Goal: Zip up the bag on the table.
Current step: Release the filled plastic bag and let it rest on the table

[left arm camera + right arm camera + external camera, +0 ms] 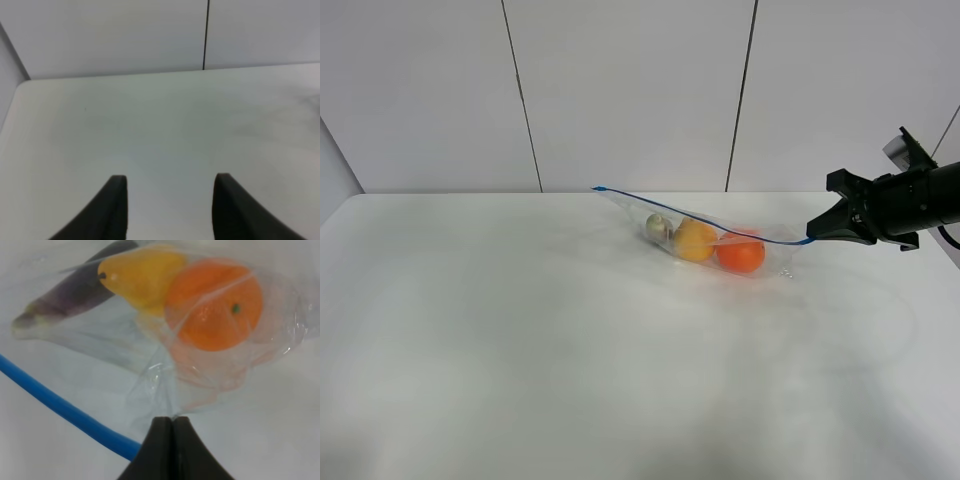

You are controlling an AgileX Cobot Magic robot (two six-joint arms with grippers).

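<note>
Table (500,360) filled most of what we saw, big, white and plain, with a rounded corner at the far left. Behind it stood a pale wall (620,90) cut by thin dark lines. The bag (775,258) lay on the far right part of the table, and its blue zipper strip (65,406) ran along its upper edge. Inside we saw an eggplant (75,295), a yellow pear (142,275) and an orange (215,305) side by side. The right gripper (810,232) was pinched tight on the bag's edge by the end of the strip. The left gripper (170,177) hung over the table, fingers apart, holding nothing.
</note>
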